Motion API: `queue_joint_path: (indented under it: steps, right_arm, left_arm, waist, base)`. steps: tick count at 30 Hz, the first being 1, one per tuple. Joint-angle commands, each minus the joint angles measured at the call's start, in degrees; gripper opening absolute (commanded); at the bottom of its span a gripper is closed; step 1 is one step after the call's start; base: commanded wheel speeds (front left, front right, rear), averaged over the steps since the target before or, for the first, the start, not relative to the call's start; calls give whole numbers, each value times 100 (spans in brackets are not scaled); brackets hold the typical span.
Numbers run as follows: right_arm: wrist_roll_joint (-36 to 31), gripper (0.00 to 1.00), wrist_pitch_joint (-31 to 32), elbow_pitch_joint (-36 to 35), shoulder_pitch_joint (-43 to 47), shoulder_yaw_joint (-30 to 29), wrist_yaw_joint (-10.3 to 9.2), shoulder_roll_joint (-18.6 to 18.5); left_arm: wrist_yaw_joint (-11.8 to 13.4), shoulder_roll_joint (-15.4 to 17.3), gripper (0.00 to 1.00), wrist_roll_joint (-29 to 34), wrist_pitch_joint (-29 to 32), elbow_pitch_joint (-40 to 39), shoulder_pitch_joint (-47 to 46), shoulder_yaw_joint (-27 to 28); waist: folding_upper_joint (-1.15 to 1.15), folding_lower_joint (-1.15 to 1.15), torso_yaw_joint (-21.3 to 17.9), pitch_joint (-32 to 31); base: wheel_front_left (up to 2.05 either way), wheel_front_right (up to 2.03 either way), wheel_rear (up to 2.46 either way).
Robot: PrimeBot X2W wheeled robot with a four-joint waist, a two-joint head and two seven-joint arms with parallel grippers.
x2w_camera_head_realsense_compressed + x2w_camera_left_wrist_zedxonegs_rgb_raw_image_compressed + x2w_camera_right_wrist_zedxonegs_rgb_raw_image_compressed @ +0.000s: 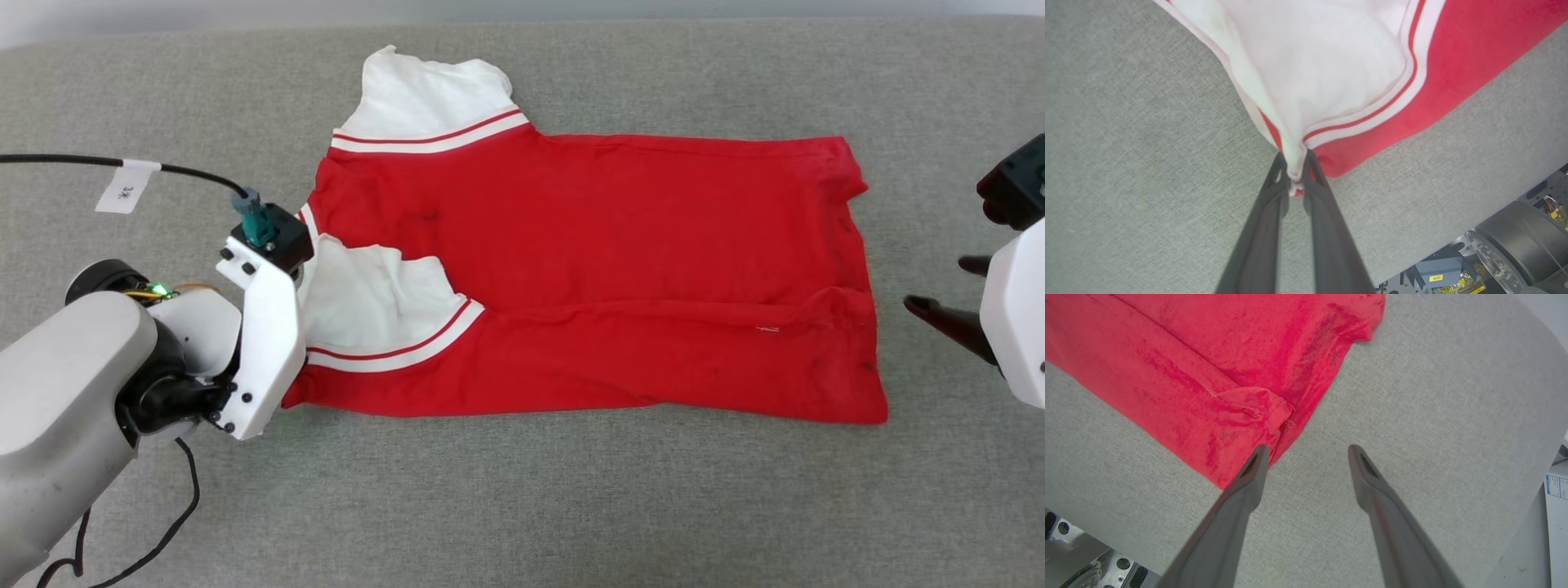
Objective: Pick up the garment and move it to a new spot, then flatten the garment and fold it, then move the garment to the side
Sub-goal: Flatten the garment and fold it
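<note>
Red T-shirt [620, 269] lies flat on grey fabric surface [522, 506], near white sleeve [375, 298] folded in over its body. L gripper [1294, 175] pinched tight on that sleeve's edge. R gripper [1308, 449] spread wide just off shirt's hem corner, gripping nothing.

A white tag [122, 188] hangs on the black cable [196, 173] near the left arm. It has a 3 on it, and next to the 3 is a little mark like a star.

A small yellow sticker [1436, 278] sits on a grey box [1425, 270] under the tabletop edge. Its three numbers look like 800.

A white paper [1557, 498] at the side has blue print, too small to read.
</note>
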Motion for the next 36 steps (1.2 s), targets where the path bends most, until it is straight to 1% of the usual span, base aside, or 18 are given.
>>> queue_joint_path:
  steps: [1,5,8,13,18,19,20,23,27,32,36]
  right_arm:
    - [87,100,222,46,-117,102,-6,-41]
    - [333,100,750,321,-208,274,-7,50]
    - [332,100,896,616,-81,405,-6,226]
    - [347,100,701,1072,197,544,-6,632]
    - [344,100,474,1488,575,873,-6,1022]
    - [334,38,371,1496,560,906,-6,1063]
    - [323,0,265,1492,503,911,-5,1079]
    - [397,0,1,1428,300,844,-5,962]
    - [574,0,-244,1136,181,752,-6,573]
    - [837,0,-376,706,383,730,-6,88]
    - [1009,0,-391,373,747,714,-7,-264]
  left_arm:
    - [-13,3,0,13,19,-78,-73,-1]
    - [29,-22,0,25,22,-250,-76,-15]
    - [54,-59,0,40,-21,-333,-53,-19]
    - [89,-78,0,39,-87,-387,-3,-12]
    - [112,-80,0,11,-185,-346,107,-24]
    - [113,-64,0,12,-204,-336,136,-29]
    - [114,-42,0,-1,-223,-322,178,-34]
    - [115,38,0,-60,-286,-274,291,-22]
    - [175,135,0,-195,-427,-255,456,60]
    - [196,308,0,-362,-459,-458,754,29]
    - [259,525,0,-378,-437,-793,1005,-56]
  waist:
    - [0,0,37,24]
    - [0,0,114,107]
    - [0,0,176,198]
    - [0,0,246,342]
    - [0,0,259,407]
    - [0,0,250,403]
    - [0,0,233,384]
    - [0,0,187,251]
    - [0,0,141,7]
    - [0,0,109,-247]
    - [0,0,99,-371]
  base:
    - [0,0,0]
    - [0,0,0]
    - [0,0,0]
    - [0,0,0]
    - [0,0,0]
    - [0,0,0]
    - [0,0,0]
    - [0,0,0]
    - [0,0,0]
    - [0,0,0]
    - [0,0,0]
